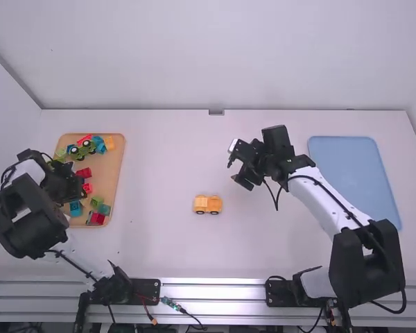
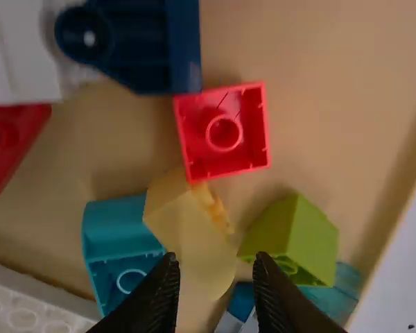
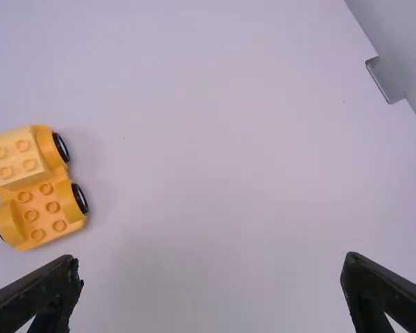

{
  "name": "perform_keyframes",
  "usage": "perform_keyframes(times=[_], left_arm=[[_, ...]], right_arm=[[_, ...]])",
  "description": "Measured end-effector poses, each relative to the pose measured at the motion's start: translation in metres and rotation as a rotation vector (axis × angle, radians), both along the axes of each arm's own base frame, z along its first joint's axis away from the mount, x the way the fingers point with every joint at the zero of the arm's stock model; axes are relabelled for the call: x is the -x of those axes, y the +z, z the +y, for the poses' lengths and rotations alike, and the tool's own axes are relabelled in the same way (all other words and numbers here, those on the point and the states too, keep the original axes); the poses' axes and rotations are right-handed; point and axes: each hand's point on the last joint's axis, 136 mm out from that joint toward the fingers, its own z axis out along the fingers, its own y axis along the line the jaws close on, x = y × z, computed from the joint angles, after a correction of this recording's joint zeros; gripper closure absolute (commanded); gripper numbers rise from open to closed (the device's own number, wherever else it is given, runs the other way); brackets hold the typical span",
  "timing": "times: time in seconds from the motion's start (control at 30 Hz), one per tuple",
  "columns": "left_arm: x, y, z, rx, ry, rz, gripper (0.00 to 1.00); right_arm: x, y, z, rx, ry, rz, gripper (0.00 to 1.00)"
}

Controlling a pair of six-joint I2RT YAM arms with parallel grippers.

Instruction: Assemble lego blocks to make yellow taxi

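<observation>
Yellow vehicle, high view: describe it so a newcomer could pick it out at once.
The white table has a tan tray on the left arm's side and a light blue mat on the right arm's. Between them sits a yellow vehicle with black wheels and a paler studded block on top. The wheeled one in the tray is green.

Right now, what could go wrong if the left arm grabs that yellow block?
The left gripper might snag the teal block close beside the yellow block. The red block crowding its end could be nudged or dragged along. Later, the wheeled yellow car might roll when something is pressed onto it.
</observation>
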Motion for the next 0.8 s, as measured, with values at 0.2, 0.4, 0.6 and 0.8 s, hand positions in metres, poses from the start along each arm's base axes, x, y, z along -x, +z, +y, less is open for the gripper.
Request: perform_keyframes(times=[0.2, 0.4, 0.6, 0.8], left_arm=[[-0.012, 0.0, -0.006, -0.03, 0.007, 0.0, 0.68], [-0.01, -0.001, -0.001, -0.072, 0.067, 0.04, 0.75], [-0.009, 0.001, -0.002, -0.065, 0.103, 0.041, 0.01], [-0.013, 0.002, 0.001, -0.072, 0.165, 0.02, 0.01]], right_arm=[[0.0, 0.0, 0.0, 0.0, -0.001, 0.001, 0.01], [0.0, 0.0, 0.0, 0.001, 0.0, 0.0, 0.01], [0.0, 0.0, 0.0, 0.001, 0.001, 0.0, 0.01], [0.0, 0.0, 0.0, 0.001, 0.001, 0.001, 0.01]])
